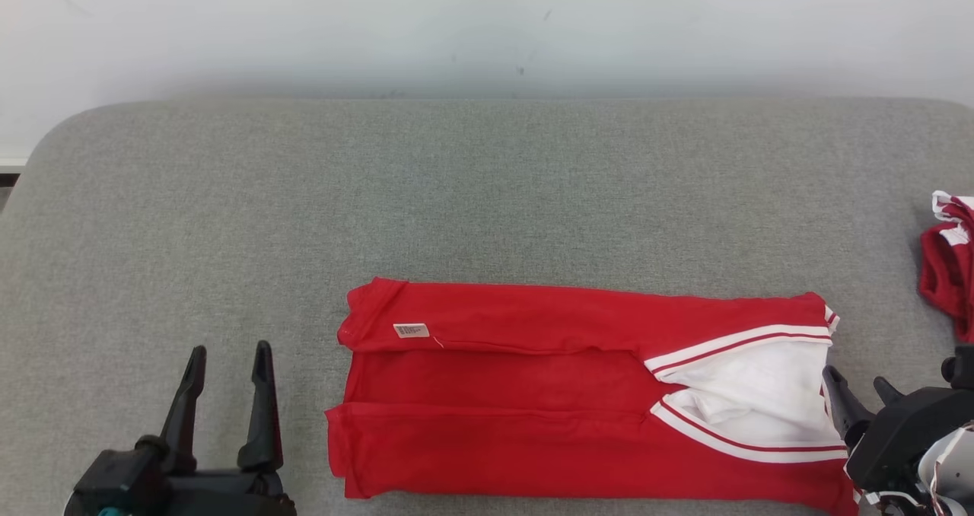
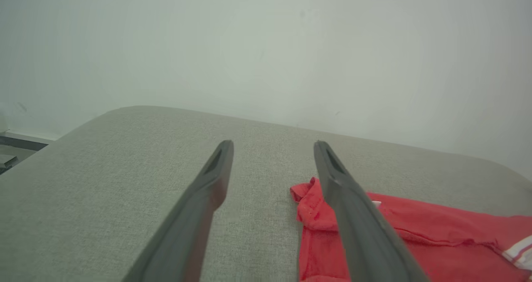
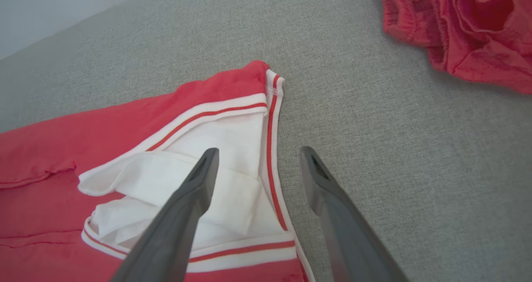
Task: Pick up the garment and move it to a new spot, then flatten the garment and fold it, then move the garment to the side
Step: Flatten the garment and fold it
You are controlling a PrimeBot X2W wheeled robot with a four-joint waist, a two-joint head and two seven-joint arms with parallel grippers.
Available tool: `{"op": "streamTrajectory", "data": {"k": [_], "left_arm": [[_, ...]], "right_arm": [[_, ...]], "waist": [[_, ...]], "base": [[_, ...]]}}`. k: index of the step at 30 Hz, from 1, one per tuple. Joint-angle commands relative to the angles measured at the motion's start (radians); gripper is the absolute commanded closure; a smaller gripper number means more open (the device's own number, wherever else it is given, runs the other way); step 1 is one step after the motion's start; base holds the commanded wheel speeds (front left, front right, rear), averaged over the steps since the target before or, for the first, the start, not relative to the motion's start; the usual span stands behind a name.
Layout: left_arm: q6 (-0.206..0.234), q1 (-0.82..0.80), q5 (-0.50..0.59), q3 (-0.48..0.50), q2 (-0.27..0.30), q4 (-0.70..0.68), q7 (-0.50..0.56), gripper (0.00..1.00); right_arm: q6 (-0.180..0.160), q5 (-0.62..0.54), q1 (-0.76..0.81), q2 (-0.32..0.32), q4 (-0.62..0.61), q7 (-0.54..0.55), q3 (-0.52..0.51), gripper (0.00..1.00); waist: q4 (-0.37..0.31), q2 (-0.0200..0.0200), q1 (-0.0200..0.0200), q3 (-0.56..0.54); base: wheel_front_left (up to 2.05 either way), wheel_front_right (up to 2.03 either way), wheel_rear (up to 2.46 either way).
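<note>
The garment [image 1: 533, 402], a red jersey with white panels and striped trim, lies folded into a long flat band on the grey padded table [image 1: 228, 219]. Its white end points right, its tagged red end left. My left gripper [image 1: 228, 360] stands open just left of the garment's red end [image 2: 436, 232], holding nothing. My right gripper [image 1: 856, 383] is open at the white end [image 3: 232, 149], one finger above the white panel, the other above bare table, nothing between them.
A second crumpled red cloth [image 1: 947, 261] lies at the table's right edge [image 3: 465, 28]. A pale wall [image 1: 487, 21] rises behind the table. Bare grey surface stretches behind and to the left of the garment.
</note>
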Motion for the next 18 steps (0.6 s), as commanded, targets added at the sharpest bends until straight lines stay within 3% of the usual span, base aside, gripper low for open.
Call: {"op": "streamTrajectory", "data": {"k": [1, 11, 18], "left_arm": [[-0.006, 0.018, 0.007, 0.011, -0.005, 0.000, -0.001, 0.00], [-0.034, 0.019, 0.028, 0.054, -0.015, 0.014, -0.001, 0.00], [-0.037, -0.003, 0.016, 0.029, -0.016, 0.034, -0.001, 0.00]], "right_arm": [[-0.003, -0.007, -0.011, 0.006, 0.018, -0.007, -0.007, 0.00], [-0.003, 0.007, -0.092, 0.026, 0.189, -0.006, -0.001, 0.00], [-0.003, -0.082, -0.148, 0.037, 0.328, 0.027, -0.026, 0.00]], "waist": [[0.003, 0.0000, 0.0000, 0.003], [0.015, 0.0000, 0.0000, 0.021], [0.036, 0.0000, 0.0000, 0.026]], "base": [[0.00, 0.00, 0.00], [0.00, 0.00, 0.00], [0.00, 0.00, 0.00]]}}
